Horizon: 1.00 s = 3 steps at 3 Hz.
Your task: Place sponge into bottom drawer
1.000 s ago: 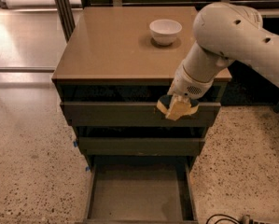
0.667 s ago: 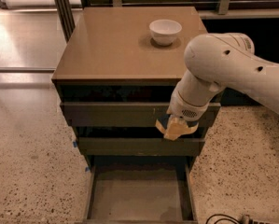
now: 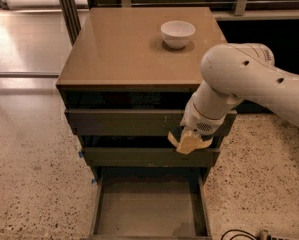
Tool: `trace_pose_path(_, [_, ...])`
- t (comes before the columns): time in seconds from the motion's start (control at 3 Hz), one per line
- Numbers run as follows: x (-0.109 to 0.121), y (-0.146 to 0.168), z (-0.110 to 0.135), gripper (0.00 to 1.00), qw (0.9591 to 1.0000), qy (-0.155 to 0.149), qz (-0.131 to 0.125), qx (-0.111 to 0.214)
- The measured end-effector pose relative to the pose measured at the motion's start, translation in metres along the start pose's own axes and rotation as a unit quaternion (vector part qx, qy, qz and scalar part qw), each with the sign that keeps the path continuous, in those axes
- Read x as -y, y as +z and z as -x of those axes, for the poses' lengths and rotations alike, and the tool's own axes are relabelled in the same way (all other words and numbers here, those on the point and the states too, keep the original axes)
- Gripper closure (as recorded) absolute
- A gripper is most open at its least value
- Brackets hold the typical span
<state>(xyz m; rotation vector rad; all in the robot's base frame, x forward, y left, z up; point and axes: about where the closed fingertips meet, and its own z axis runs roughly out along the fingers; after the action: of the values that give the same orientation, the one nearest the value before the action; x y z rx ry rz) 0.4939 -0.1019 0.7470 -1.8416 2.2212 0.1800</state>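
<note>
My gripper point(image 3: 189, 143) hangs under the white arm, in front of the cabinet's middle drawer on the right side. It is shut on the sponge point(image 3: 187, 144), whose yellow body sticks out below the wrist; its green face is hidden. The bottom drawer point(image 3: 148, 204) is pulled out below, a grey-brown tray with thin side walls and nothing in it. The sponge is held above the drawer's right rear part, well clear of its floor.
A white bowl point(image 3: 177, 33) stands on the brown cabinet top point(image 3: 124, 49) at the back right. The two upper drawers point(image 3: 134, 123) stand slightly out. A dark cable point(image 3: 239, 234) lies on the speckled floor at the lower right.
The arm has moved down along the cabinet front with the sponge, from the top drawer's height to the middle drawer's height, nearer the open bottom drawer.
</note>
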Motion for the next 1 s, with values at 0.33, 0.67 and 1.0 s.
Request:
trace_pose_path(0.33, [-0.024, 0.071, -0.018, 1.00, 0.9980, 0.045, 0.027, 0.035])
trace_pose_path(0.67, [-0.033, 0.147, -0.021, 1.00, 0.9940, 0.073, 0.039, 0.071])
trace_pose_path(1.0, [-0.033, 0.147, -0.021, 1.00, 0.9940, 0.073, 0.039, 0.071])
